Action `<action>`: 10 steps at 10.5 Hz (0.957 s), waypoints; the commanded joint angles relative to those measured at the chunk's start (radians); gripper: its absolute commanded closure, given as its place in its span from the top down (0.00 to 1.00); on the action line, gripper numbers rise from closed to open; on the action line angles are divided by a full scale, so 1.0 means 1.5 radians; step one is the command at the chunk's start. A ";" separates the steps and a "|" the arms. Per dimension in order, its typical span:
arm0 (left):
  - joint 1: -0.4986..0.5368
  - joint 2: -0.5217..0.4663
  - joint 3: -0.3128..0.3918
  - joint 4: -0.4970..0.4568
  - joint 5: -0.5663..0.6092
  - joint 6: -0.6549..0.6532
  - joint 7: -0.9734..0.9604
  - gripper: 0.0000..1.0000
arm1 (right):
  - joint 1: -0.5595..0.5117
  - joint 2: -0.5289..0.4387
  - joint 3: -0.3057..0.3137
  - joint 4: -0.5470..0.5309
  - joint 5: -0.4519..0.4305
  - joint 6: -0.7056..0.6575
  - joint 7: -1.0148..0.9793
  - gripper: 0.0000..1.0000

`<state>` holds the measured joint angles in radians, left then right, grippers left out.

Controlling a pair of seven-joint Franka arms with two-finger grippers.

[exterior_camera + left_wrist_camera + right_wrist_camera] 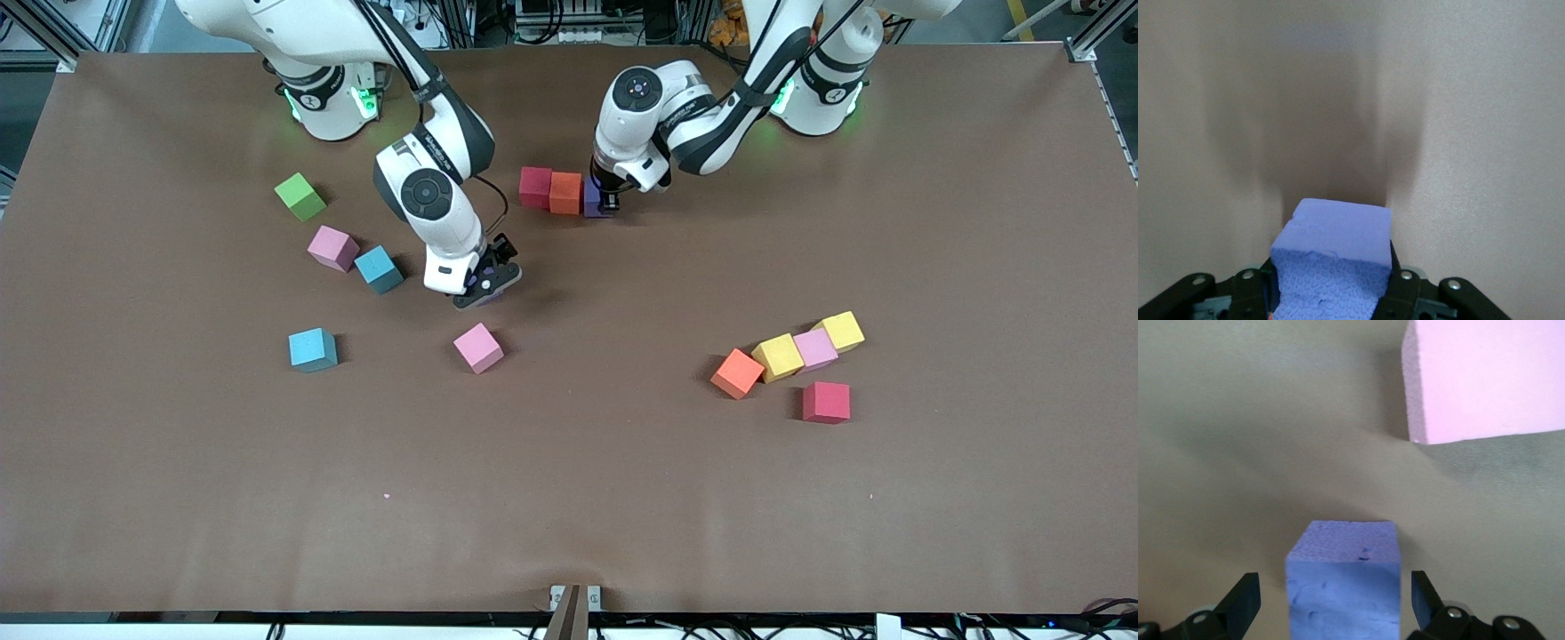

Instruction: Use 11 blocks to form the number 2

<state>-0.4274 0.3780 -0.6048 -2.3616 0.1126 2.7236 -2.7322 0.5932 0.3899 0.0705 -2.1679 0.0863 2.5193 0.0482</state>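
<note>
1. At the robots' edge of the brown table [569, 498], a short row begins: a red matte foam cube [535, 187], an orange cube [565, 192] touching it, and a purple cube [594, 199] at the end toward the left arm.
2. The left gripper [608, 197] stands at that purple cube [1335, 263]; its fingers [1403, 293] press both sides, the jaws closed on the block, which rests on the table.
3. The right gripper [486, 286] is low at the table, near a pink cube [478, 347] that lies nearer the front camera; its fingers [1246, 601] flank a second purple cube [1343, 580] with a gap on each side, jaws apart and gripping nothing.
4. Toward the right arm's end lie a green cube [300, 196], another pink cube [332, 248] just beside a teal-blue cube [379, 269], and a light blue cube [313, 349] nearer the camera.
5. Toward the left arm's end, a slanting line of four touching cubes: orange [737, 373], yellow [778, 357], pink [814, 348], yellow [842, 331]; a red cube [826, 402] sits apart, just nearer the camera.
</note>
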 commanded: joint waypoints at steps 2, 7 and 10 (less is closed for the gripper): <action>-0.008 -0.001 0.000 -0.009 -0.004 0.023 -0.057 0.26 | -0.003 0.008 0.000 -0.005 -0.019 0.018 0.024 1.00; -0.010 0.006 -0.001 -0.007 -0.004 0.023 -0.057 0.26 | 0.000 0.016 0.000 -0.015 -0.019 0.048 0.053 1.00; -0.012 0.007 -0.001 -0.006 -0.004 0.023 -0.057 0.26 | 0.005 0.012 0.000 -0.019 -0.019 0.041 0.053 0.99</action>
<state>-0.4292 0.3950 -0.6045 -2.3639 0.1121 2.7434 -2.7322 0.5974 0.4187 0.0685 -2.1841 0.0776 2.5795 0.0965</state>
